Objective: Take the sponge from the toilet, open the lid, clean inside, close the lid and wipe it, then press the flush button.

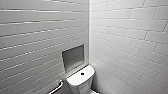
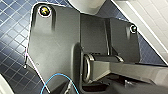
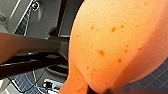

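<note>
At the bottom centre of the head view, the toilet (image 1: 80,79) sits in the tiled corner, with a black button (image 1: 82,73) on its cistern top. In the right wrist view, the sponge (image 3: 112,42) looms huge, with the right gripper (image 3: 100,90) fingers clamped on its lower edge.

The toilet (image 1: 80,80) is cut off below the cistern by the near edge of the head view. The grab bar (image 1: 58,87) to its left runs off the same edge. In the right wrist view the blurred sponge (image 3: 112,42) overruns the edges and hides much of the blue tiled floor (image 3: 150,77). In the left wrist view a white rounded shape (image 2: 86,4) is cropped too short to name.
</note>
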{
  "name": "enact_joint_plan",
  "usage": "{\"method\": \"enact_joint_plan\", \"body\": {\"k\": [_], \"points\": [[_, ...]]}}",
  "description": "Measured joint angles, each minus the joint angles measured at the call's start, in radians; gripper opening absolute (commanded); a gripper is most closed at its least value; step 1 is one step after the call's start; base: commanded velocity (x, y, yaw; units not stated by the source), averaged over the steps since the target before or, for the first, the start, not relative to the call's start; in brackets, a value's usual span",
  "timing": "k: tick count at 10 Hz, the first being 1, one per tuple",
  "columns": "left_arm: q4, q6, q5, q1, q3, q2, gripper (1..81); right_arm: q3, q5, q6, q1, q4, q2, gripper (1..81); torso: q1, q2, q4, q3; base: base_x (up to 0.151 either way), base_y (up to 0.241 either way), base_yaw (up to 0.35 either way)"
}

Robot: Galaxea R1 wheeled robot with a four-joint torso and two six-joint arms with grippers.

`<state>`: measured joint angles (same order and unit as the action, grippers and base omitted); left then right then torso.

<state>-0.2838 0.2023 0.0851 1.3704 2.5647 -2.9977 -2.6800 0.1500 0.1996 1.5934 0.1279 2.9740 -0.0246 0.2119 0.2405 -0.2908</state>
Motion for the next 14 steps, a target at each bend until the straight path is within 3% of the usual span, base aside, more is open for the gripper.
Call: {"method": "enact_joint_plan", "body": {"k": [3,7,10,14], "points": [[0.0,0.0,0.002,0.011,0.001,0.0,81.1,0.0,-0.028,0.0,0.012,-0.001,0.009,1.0,0.001,0.0,0.0,0.0,0.0,0.0,0.0],[0.0,0.0,-0.006,0.001,-0.023,0.025,81.1,0.048,-0.02,-0.05,0.033,0.0,-0.006,1.0,0.002,0.0,0.0,0.0,0.0,0.0,0.0],[0.001,0.0,-0.006,-0.034,-0.152,0.087,81.1,0.129,-0.019,-0.057,0.033,0.021,-0.051,1.0,0.002,0.0,0.0,0.0,0.0,0.0,0.0],[0.004,0.003,-0.002,-0.075,-0.376,0.232,81.1,0.132,-0.023,-0.057,0.03,0.026,-0.047,1.0,0.002,0.0,0.0,0.0,0.0,0.0,0.0]]}}
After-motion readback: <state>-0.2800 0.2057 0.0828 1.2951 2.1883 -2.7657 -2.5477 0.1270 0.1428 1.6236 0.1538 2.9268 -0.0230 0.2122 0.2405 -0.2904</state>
